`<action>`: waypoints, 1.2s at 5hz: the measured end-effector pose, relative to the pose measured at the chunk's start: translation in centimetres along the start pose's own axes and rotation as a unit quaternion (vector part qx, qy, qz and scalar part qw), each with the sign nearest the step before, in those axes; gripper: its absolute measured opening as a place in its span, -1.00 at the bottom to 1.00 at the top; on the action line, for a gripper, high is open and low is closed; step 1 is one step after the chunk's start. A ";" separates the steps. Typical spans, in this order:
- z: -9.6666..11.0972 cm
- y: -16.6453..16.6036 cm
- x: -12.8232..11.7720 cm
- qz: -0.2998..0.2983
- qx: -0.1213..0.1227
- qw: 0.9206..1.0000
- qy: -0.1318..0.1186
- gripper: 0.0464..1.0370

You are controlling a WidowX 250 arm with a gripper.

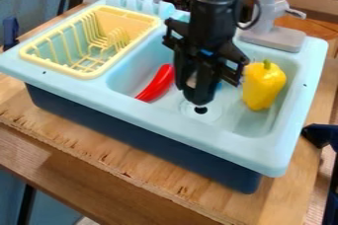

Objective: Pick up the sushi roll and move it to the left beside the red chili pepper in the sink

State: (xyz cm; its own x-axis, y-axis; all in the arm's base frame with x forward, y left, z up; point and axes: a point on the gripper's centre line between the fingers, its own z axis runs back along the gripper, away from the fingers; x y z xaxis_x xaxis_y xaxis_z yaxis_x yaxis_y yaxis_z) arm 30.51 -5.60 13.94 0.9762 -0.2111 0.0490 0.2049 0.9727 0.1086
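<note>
The black gripper [192, 90] hangs down into the light blue sink basin [228, 119], above the part near the drain. To its left a red chili pepper [157, 84] lies slanted on the basin floor, close beside it. A yellow bell pepper [263, 86] with a green stem stands against the right side of the basin, a short way from the gripper. A small pale patch shows within the gripper's lower part, and I cannot tell what it is. Part of the basin behind the gripper is hidden.
A yellow dish rack [88, 76] sits at the left of the sink unit. The grey faucet base [274, 38] stands at the back right, close behind the arm. The sink's raised rim surrounds the basin, and the unit rests on a wooden table [142, 172].
</note>
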 end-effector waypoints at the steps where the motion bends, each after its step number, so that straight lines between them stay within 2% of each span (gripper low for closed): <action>1: -1.5 3.5 -0.5 0.064 0.003 0.998 0.009 -0.42; 2: -2.4 4.5 -0.6 0.083 0.004 0.996 0.023 -0.42; 3: -3.5 5.4 -0.4 0.104 -0.002 0.994 0.025 -0.42; 5: -4.9 3.3 1.2 0.090 -0.042 0.995 0.014 -0.42; 6: -5.2 2.7 1.4 0.082 -0.056 0.995 0.015 -0.27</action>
State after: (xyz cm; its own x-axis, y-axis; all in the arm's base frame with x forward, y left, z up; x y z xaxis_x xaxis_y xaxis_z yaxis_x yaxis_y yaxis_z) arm 32.80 -2.75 9.10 0.9985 -0.0483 0.0273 0.0485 0.9988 -0.0092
